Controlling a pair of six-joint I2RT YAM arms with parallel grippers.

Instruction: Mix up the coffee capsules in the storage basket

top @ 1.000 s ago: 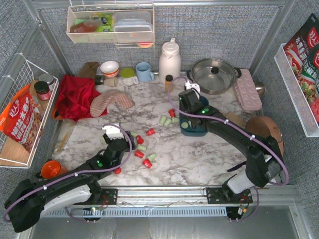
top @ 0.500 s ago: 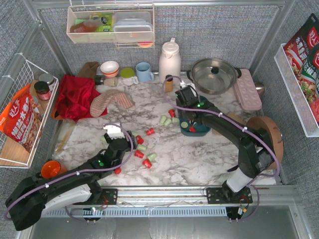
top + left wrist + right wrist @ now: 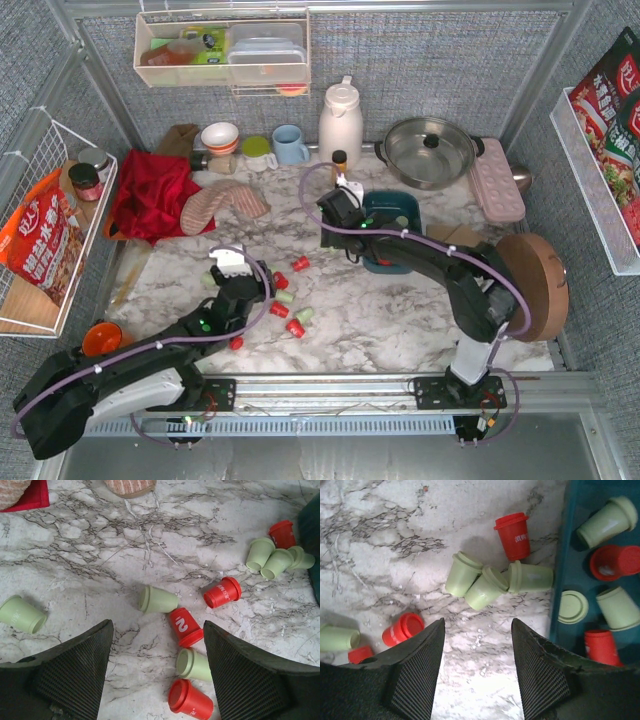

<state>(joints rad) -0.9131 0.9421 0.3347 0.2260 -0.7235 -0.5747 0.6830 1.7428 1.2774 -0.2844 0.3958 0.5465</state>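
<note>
The dark teal storage basket (image 3: 402,206) sits right of centre; in the right wrist view the basket (image 3: 568,540) holds several red and mint-green coffee capsules (image 3: 615,561). My right gripper (image 3: 477,625) is open and empty over bare marble just left of the basket, near three green capsules (image 3: 486,587) and a red one (image 3: 514,529). From above, the right gripper (image 3: 333,222) covers those. My left gripper (image 3: 157,627) is open above a loose group: a red capsule marked 2 (image 3: 184,626), a green one (image 3: 192,664) and another red (image 3: 190,700). From above, the left gripper (image 3: 258,283) is beside them.
At the back stand a white thermos (image 3: 340,120), a steel pan (image 3: 430,150), an amber bottle (image 3: 339,160) and a blue mug (image 3: 290,145). A red cloth (image 3: 150,195) lies left, a pink tray (image 3: 497,180) and a round wooden piece (image 3: 535,285) right, an orange cup (image 3: 100,340) near left.
My right gripper has swung left from over the basket to the marble beside it, and its jaws have opened wider. The left arm has barely moved.
</note>
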